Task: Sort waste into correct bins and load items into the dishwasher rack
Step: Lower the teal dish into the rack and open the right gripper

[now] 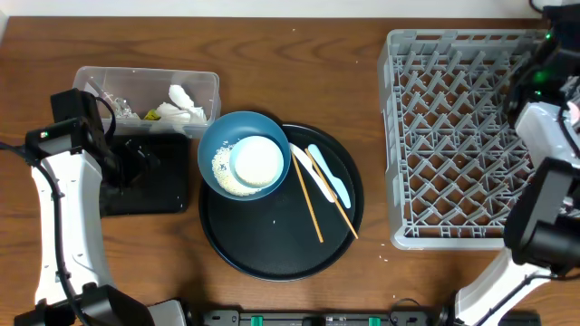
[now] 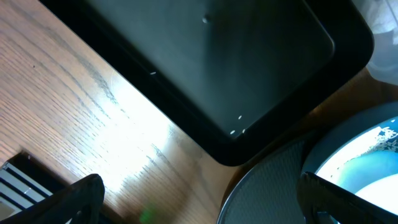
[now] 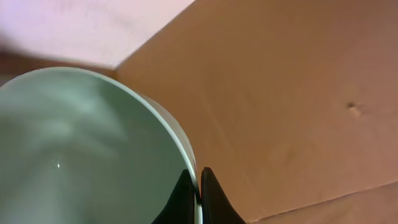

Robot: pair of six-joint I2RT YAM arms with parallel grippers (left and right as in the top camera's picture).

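While right gripper (image 3: 199,186) pinches teal bowl (image 3: 81,149) rim, ease it down into rack (image 1: 453,136), 3 o'clock; left gripper (image 2: 205,199) wide apart, empty.

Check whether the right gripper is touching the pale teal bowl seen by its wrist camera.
Touching. The right wrist view shows the right gripper closed on the rim of the pale teal bowl, one finger inside the rim and one outside.

Nothing written can be read in any of the three views: no label, brand, number or sign. In the overhead view, the small wrappers (image 1: 149,114) in the clear tub (image 1: 145,72) at ten o'clock are too small to show print. The grey rack (image 1: 391,136) at three o'clock shows no legible marking.
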